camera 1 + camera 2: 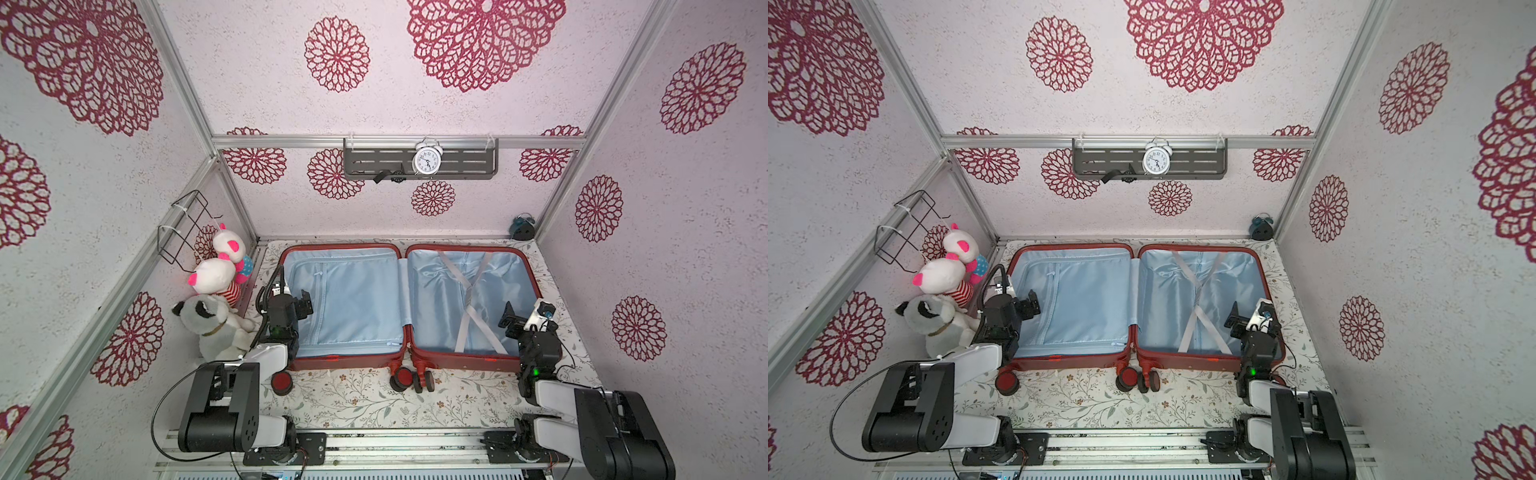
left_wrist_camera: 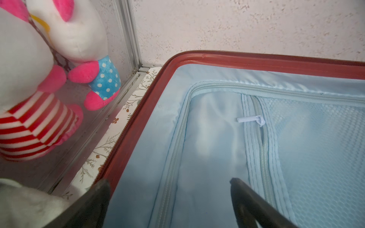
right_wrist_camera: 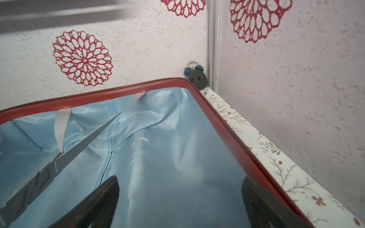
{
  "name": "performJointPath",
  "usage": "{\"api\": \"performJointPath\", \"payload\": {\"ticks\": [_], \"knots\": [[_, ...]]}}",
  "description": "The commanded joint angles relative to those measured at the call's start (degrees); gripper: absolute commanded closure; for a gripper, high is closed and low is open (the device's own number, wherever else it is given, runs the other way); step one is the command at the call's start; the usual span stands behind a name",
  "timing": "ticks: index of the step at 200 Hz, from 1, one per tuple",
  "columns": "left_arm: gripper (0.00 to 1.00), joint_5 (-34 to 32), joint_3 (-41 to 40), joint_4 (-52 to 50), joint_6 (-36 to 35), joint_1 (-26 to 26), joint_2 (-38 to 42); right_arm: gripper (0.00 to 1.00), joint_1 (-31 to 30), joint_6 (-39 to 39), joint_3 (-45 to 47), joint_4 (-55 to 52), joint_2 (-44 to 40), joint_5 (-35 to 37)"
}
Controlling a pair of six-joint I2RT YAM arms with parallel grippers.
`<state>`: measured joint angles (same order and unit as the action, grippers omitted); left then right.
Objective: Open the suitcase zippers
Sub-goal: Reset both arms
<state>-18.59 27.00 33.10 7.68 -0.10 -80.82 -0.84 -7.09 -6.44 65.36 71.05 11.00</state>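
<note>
The red suitcase [image 1: 345, 362] [image 1: 1067, 362] lies opened flat on the table in both top views, its two halves side by side with light blue lining facing up. The dark red zippers track [image 2: 126, 126] [image 3: 254, 156] runs along the rims of the parted halves. My left gripper [image 1: 306, 304] [image 1: 1030, 305] [image 2: 169, 181] hovers open over the left half's outer edge, holding nothing. Over the right half near its outer rim, my right gripper [image 1: 510, 320] [image 1: 1235, 319] [image 3: 180, 179] is open and holds nothing. Grey straps [image 1: 471, 299] cross the right half.
Plush toys [image 1: 216, 291] crowd the left wall beside the left arm, below a black wire basket [image 1: 183, 228]. A dark alarm clock [image 1: 523, 227] sits in the back right corner. A white clock [image 1: 427, 160] stands on the wall shelf. Floral table [image 1: 353, 399] shows in front of the wheels [image 1: 282, 380].
</note>
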Motion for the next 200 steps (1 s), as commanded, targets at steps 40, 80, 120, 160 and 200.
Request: {"api": "performJointPath", "payload": {"ticks": [40,80,120,160,200], "knots": [[0.02,-3.0,-4.2,14.7,-3.7,0.9,-2.4,0.01,-3.8,7.0,0.4,4.9,2.3,3.1],[0.02,2.7,-10.0,28.5,-5.5,1.4,-5.7,0.01,-3.9,7.1,2.5,8.6,1.9,3.6],[0.02,4.5,-8.5,27.8,-5.4,2.2,-7.9,0.01,-4.8,7.3,4.0,8.7,0.3,4.4],[0.02,5.7,-6.7,23.9,-4.6,3.2,-7.8,0.01,-6.3,10.7,2.4,14.3,7.1,5.5],[0.02,6.1,-6.0,22.9,-4.3,3.4,-7.9,0.01,-6.1,12.0,-0.7,20.1,18.8,4.6]]}}
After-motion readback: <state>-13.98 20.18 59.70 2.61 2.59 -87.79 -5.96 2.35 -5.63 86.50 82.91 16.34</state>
